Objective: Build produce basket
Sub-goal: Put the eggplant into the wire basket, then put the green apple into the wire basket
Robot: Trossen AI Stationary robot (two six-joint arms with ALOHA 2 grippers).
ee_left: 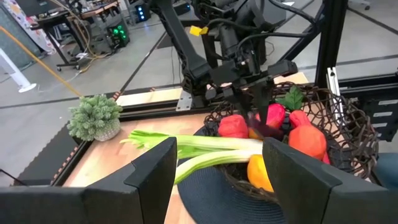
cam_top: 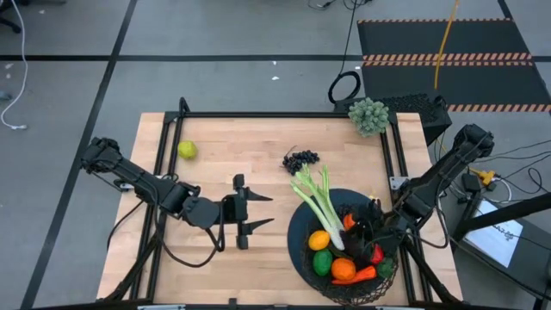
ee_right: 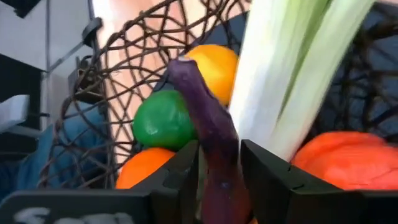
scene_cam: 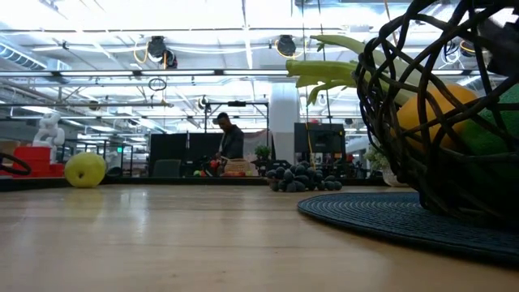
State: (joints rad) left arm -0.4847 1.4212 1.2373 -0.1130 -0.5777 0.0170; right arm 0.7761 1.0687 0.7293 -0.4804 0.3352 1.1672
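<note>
The black wire basket (cam_top: 303, 258) stands on a round dark mat at the table's near right. It holds an orange, a lime, a carrot and red pieces. The celery stalk (cam_top: 317, 202) lies across the basket's far rim with its leafy end over the table. My right gripper (ee_right: 219, 152) reaches down into the basket, opening around the purple eggplant (ee_right: 208, 118). My left gripper (cam_top: 267, 211) hovers open near the table's middle, left of the basket, touching nothing. Dark grapes (cam_top: 300, 160) and a yellow-green fruit (cam_top: 187, 150) rest on the table. My right gripper is letting go of the purple eggplant between its two fingers (ee_right: 264, 171) at one end (ee_right: 221, 177). It comes from above, slanting down into the basket (ee_left: 261, 102). The eggplant runs on along the fingers, its free end (ee_right: 183, 67) over the lime and the orange. Whether it rests on them I cannot tell.
A grey-green bumpy clump (cam_top: 368, 114) sits at the table's far right corner. A black frame rail (cam_top: 284, 114) runs along the far edge, with more rails on both sides. Bare wood lies between the left gripper and the grapes. A person (scene_cam: 229, 138) stands far off in the room.
</note>
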